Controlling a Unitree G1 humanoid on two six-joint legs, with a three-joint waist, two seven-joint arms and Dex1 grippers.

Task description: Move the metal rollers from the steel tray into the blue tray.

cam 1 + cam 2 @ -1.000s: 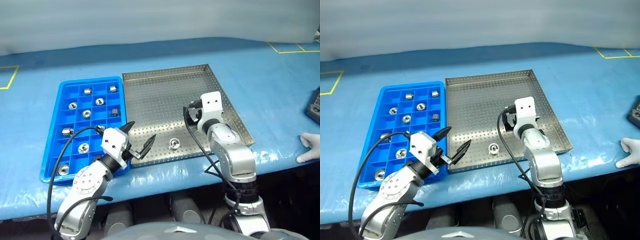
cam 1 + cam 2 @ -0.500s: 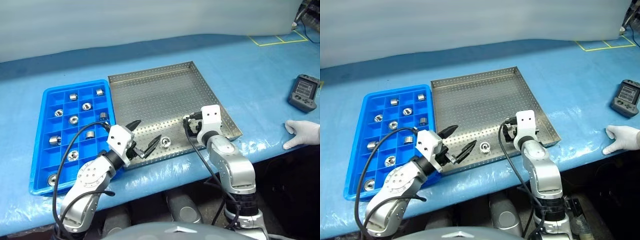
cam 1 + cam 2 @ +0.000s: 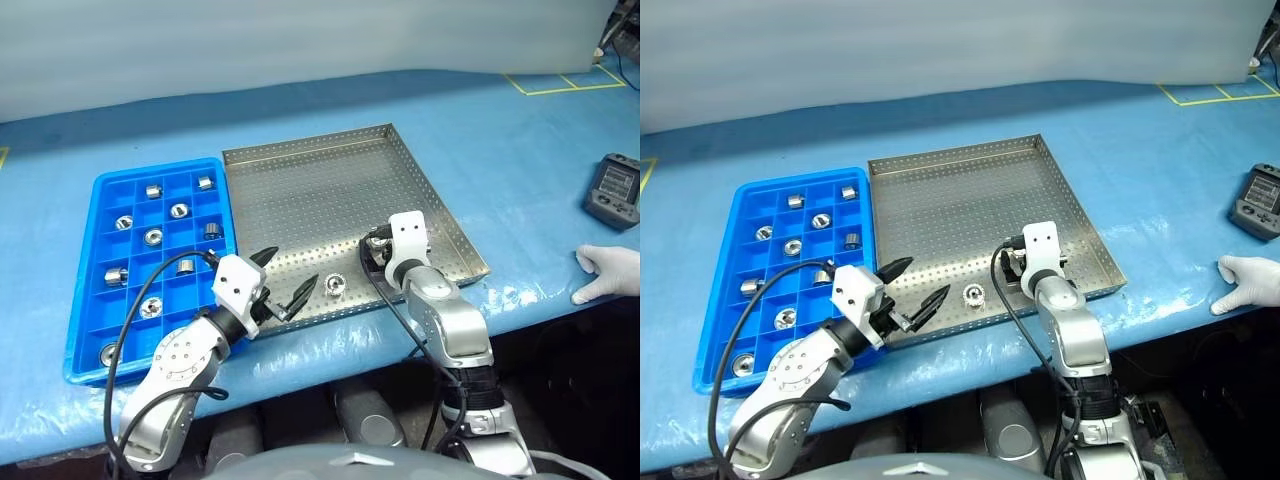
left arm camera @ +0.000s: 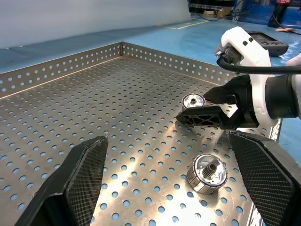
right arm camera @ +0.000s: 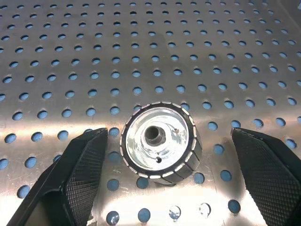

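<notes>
- The steel tray (image 3: 320,190) sat in the middle of the blue table (image 3: 500,130), with the blue tray (image 3: 85,330) touching it at 9 o'clock.
- Two rollers were in the steel tray, both near its front rim.
- One roller (image 3: 335,285) lay at about 6 o'clock in the tray, just beside the left gripper (image 3: 285,285).
- The other roller (image 5: 160,141) lay flat between the fingers of the right gripper (image 5: 164,155), at about 5 o'clock in the tray.
- Both grippers were wide open and held nothing.
- The blue tray held about nine rollers (image 3: 152,236), one to a box.
- A person's gloved hand (image 3: 608,272) rested on the table edge at 3 o'clock, near a dark handset (image 3: 612,190).
</notes>
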